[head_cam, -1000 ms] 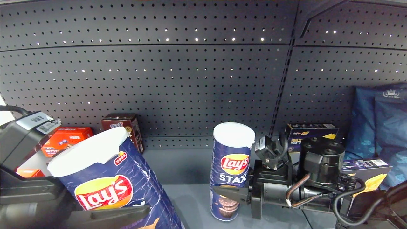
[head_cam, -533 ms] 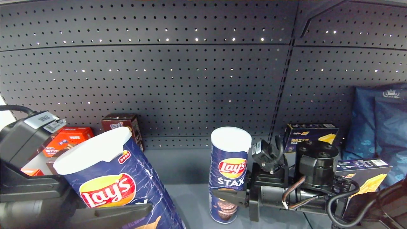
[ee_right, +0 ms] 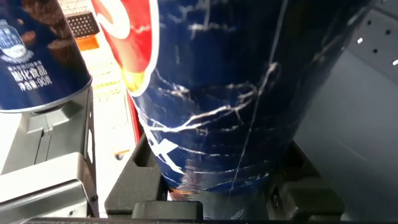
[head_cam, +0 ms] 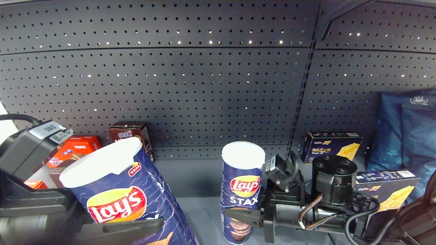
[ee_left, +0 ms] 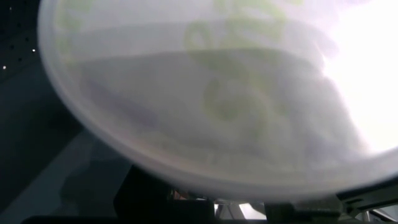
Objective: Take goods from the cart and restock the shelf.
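Two grips: left gripper (head_cam: 126, 223) clamps tilted can (head_cam: 117, 190), right gripper (head_cam: 241, 217) clamps upright can (head_cam: 242, 170).

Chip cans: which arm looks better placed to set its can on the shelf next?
Right, probably. The right gripper holds its chip can upright and low by the bare shelf floor, so it likely needs only a short way down. The left gripper holds a tilted can nearer the camera.

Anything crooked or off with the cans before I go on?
The blue chip can with white lid in the left gripper leans, its top tipped toward the robot's left. The matching can in the right gripper is upright. No spill shows, but the wrappers are creased and scuffed.
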You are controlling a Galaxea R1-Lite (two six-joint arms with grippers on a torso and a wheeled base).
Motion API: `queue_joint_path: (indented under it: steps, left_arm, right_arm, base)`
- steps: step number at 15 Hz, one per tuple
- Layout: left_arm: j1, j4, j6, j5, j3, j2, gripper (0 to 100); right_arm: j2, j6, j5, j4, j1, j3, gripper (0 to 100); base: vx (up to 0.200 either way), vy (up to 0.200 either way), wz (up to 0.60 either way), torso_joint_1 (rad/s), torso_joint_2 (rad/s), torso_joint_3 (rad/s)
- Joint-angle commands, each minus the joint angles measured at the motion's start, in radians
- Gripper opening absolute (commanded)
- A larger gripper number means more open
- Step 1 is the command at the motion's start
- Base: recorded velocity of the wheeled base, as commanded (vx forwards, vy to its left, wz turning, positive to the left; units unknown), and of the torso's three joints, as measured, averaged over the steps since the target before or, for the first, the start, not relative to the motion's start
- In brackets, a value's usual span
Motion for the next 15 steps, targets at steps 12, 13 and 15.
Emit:
queue_joint_path:
  steps: [12,13,15]
  left_arm:
    - [0.001,0.0,0.0,0.0,0.014,-0.005,0]
    - [0.001,0.0,0.0,0.0,0.014,-0.005,0]
    - [0.001,0.0,0.0,0.0,0.014,-0.005,0]
  right_arm:
    - [0.002,-0.006,-0.004,-0.003,0.001,0.018,100]
    - [-0.006,-0.006,-0.005,-0.012,0.0,0.024,100]
    - [-0.032,-0.005,-0.005,-0.023,-0.008,0.041,100]
  base:
    - [0.0,0.0,0.0,0.0,0.0,0.0]
    - [0.0,0.0,0.0,0.0,0.0,0.0]
    - [0.0,0.0,0.0,0.0,0.0,0.0]
